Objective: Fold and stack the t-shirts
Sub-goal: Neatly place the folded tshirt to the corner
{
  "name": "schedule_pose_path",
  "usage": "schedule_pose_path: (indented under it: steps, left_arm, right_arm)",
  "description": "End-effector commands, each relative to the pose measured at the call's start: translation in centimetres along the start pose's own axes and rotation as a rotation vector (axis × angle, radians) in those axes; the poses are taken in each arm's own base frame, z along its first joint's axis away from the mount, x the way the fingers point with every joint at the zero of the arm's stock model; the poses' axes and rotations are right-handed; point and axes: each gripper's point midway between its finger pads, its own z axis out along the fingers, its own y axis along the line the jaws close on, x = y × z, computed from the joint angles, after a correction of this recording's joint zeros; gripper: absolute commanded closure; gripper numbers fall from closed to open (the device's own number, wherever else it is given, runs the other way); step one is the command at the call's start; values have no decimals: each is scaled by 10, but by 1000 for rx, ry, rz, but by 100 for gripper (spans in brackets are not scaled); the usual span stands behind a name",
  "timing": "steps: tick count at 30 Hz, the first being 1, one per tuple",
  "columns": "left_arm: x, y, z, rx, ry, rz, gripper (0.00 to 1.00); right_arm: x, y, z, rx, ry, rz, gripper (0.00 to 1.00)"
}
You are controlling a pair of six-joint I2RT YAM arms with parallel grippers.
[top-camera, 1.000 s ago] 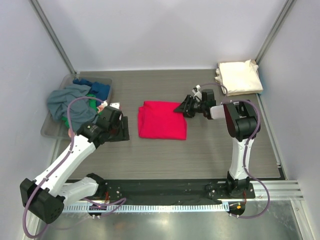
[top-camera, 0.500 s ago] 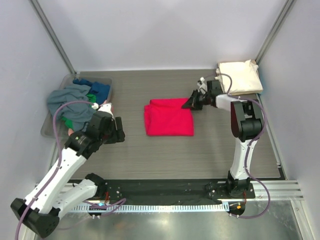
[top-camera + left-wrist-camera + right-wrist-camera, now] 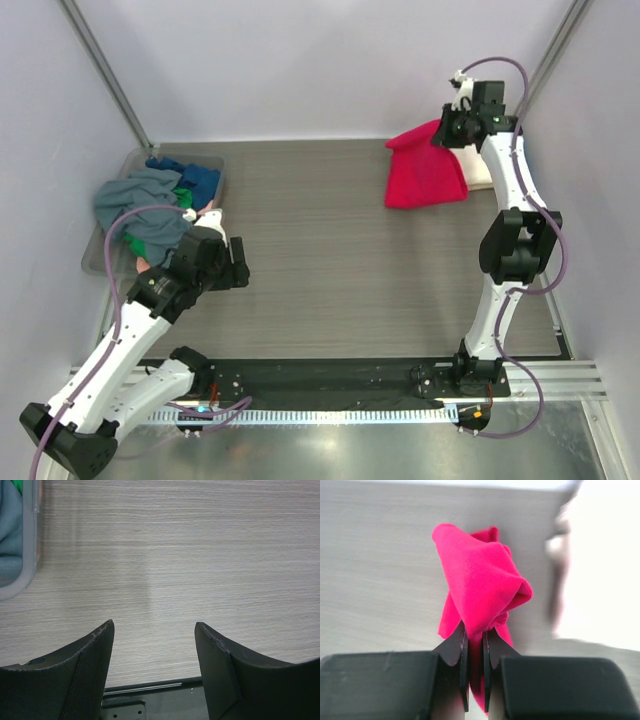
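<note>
Over table (image 3: 330,260), red t-shirt (image 3: 425,175) pinched in right gripper (image 3: 475,640).

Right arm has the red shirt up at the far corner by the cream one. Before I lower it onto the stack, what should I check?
1. Grip: ok. The right gripper is shut on a bunch of the red t-shirt.
2. Target in view: ok. The cream t-shirt lies just right of the hanging red one.
3. Alignment over the target: not ok. In the top view the red cloth hangs mostly left of the cream shirt.
4. Fold neat: not ok. The cloth is bunched at the jaws.
5. Lower edge clear of the table: cannot tell.
6. Other arm out of the way: ok. The left gripper is open and empty beside the bin.
</note>
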Motion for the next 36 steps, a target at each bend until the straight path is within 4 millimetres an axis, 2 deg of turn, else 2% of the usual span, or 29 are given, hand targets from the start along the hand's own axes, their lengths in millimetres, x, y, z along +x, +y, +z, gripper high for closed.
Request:
schedule_pose_path:
  steps: [1, 2, 3, 4, 6, 7, 16, 20, 25, 26, 29, 30, 33, 36]
  left_arm:
    - [-10, -6, 1, 33, -39, 2, 33]
    - [-9, -6, 2, 31, -34, 2, 33]
    - [-10, -6, 2, 33, -38, 0, 33]
    - [-9, -6, 3, 30, -32, 1, 34]
    - [-7, -6, 5, 26, -18, 4, 34]
    - [-6, -6, 6, 25, -12, 5, 34]
    - [-2, -8, 12, 24, 16, 11, 34]
    - [-1, -9, 14, 25, 25, 14, 34]
    - [0, -8, 16, 20, 33, 13, 34]
    - [0, -8, 16, 20, 33, 13, 35]
    - [0, -8, 17, 16, 37, 14, 35]
    - [1, -8, 18, 17, 39, 14, 35]
    - [1, -8, 19, 11, 38, 13, 34]
    - [3, -6, 20, 2, 49, 15, 35]
  right_arm:
    - [-26, -29, -13, 129, -20, -140, 99]
    - [-42, -33, -22, 151, -47, -171, 99]
    - [-43, -38, -18, 165, -40, -180, 99]
    - [-57, -41, -25, 186, -73, -195, 99]
    - [-61, -50, -25, 209, -78, -212, 99]
    - [-70, -50, -30, 212, -101, -223, 99]
    - [-100, -73, -50, 258, -179, -260, 99]
    - [-107, -94, -56, 287, -206, -248, 99]
    - [-107, -121, -51, 310, -220, -231, 99]
    - [-103, -132, -44, 317, -210, -221, 99]
    - [-106, -150, -38, 346, -232, -214, 99]
    - [-101, -164, -33, 358, -227, -199, 99]
    - [-107, -181, -27, 378, -265, -193, 99]
    - [-105, -197, -11, 393, -281, -211, 99]
